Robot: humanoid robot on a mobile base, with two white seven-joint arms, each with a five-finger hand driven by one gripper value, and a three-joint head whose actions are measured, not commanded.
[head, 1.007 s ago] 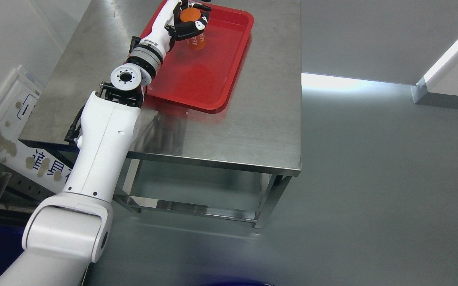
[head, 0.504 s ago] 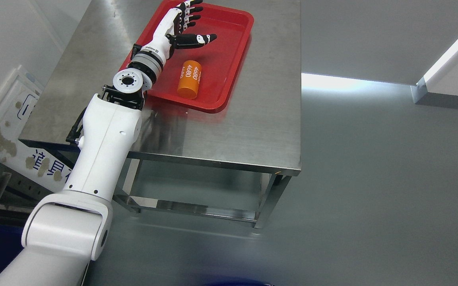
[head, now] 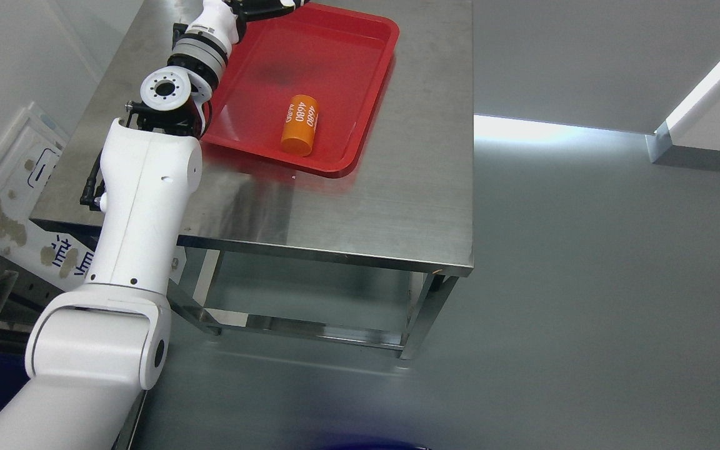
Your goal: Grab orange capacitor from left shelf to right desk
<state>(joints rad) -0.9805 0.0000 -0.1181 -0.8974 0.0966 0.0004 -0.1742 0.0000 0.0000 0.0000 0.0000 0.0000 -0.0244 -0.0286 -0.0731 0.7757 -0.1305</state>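
Observation:
An orange capacitor (head: 298,133) with white numbers lies on its side in the red tray (head: 341,69), near the tray's front edge. The tray sits on the steel table (head: 397,200). My left arm (head: 141,206) rises from the lower left along the table's left side. Its hand (head: 260,7) is at the top edge of the picture, above the tray's far left corner and mostly cut off. It is well apart from the capacitor and holds nothing that I can see. My right arm does not show.
The table's front edge (head: 335,257) and right edge drop to a grey floor (head: 585,281). A worn white panel with blue characters (head: 16,187) leans at the left. A bright strip (head: 704,81) runs at the upper right.
The hand let go of the capacitor, which dropped onto its side in the tray. The arm then swung left and away, taking the hand to the top edge.

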